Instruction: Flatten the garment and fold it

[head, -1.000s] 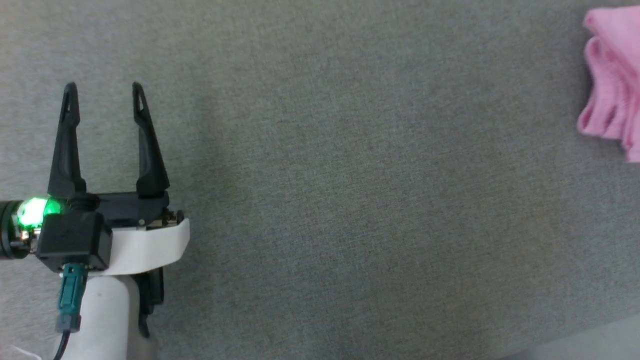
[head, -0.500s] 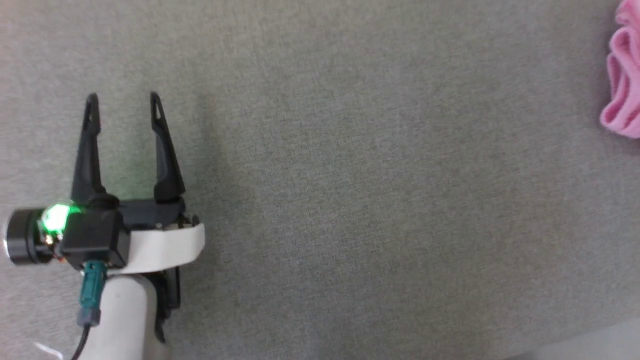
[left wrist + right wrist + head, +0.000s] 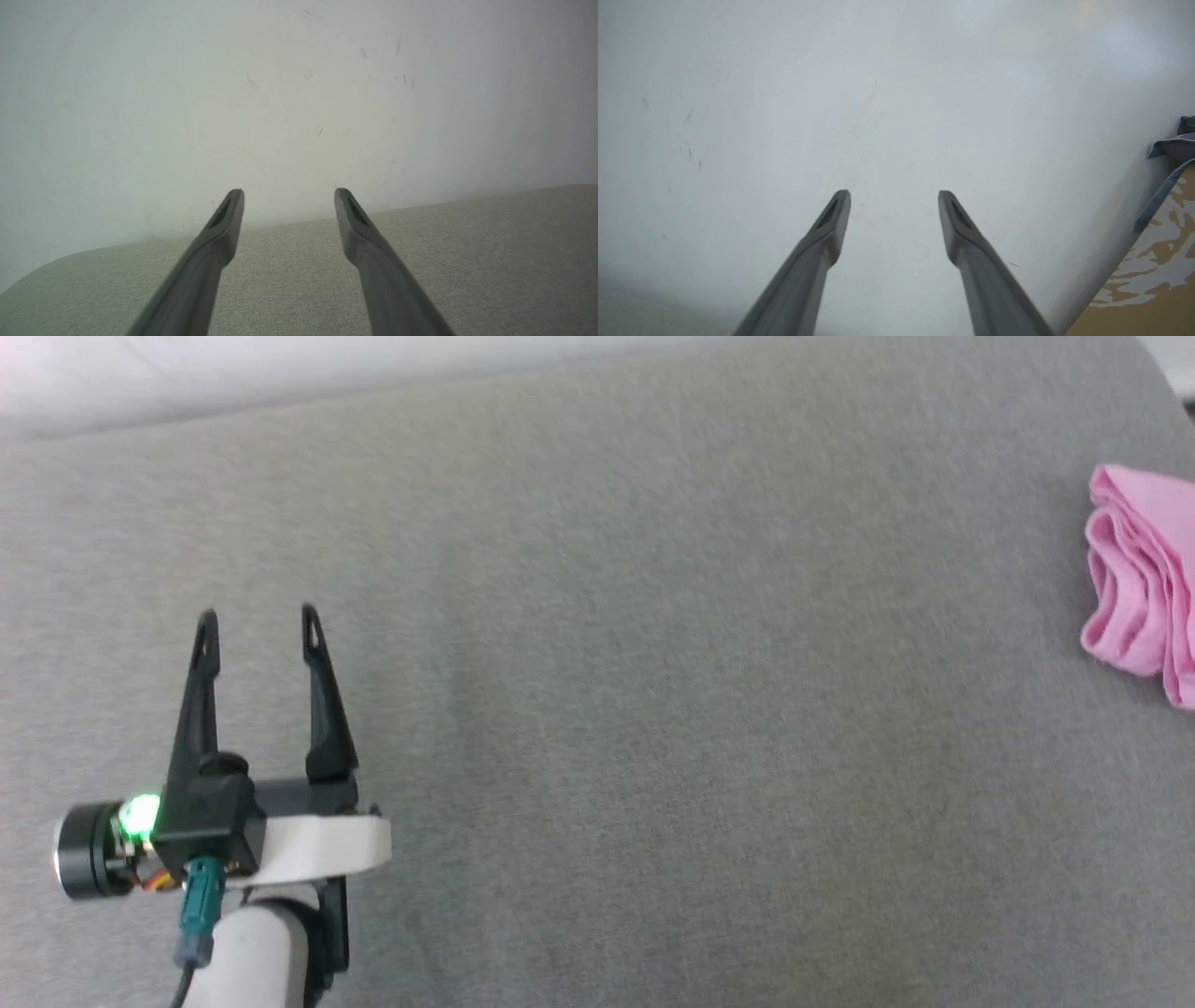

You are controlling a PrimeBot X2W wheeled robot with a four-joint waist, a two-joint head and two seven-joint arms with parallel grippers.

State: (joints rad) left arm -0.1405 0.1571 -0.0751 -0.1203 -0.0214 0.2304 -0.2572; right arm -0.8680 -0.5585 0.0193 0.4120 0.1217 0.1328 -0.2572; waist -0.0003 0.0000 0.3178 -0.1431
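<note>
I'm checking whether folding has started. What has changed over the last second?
Mainly the head camera moved: the whole view shifted, and the grey surface now shows its far edge at the top. Nothing was taken hold of. The left end effector stays open and empty, and the pink garment stays folded in layers at the right edge.

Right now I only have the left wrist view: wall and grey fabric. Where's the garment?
Observer: Head view has the garment folded in layers at the right edge of the grey surface, partly cut off by the frame.
Operator: Is the right hand on it?
Observer: No. In the right wrist view the right hand is open and empty, pointing at a pale wall.
Operator: And relative to my left hand?
Observer: The left hand sits at the head view's lower left, far across the surface from it.
</note>
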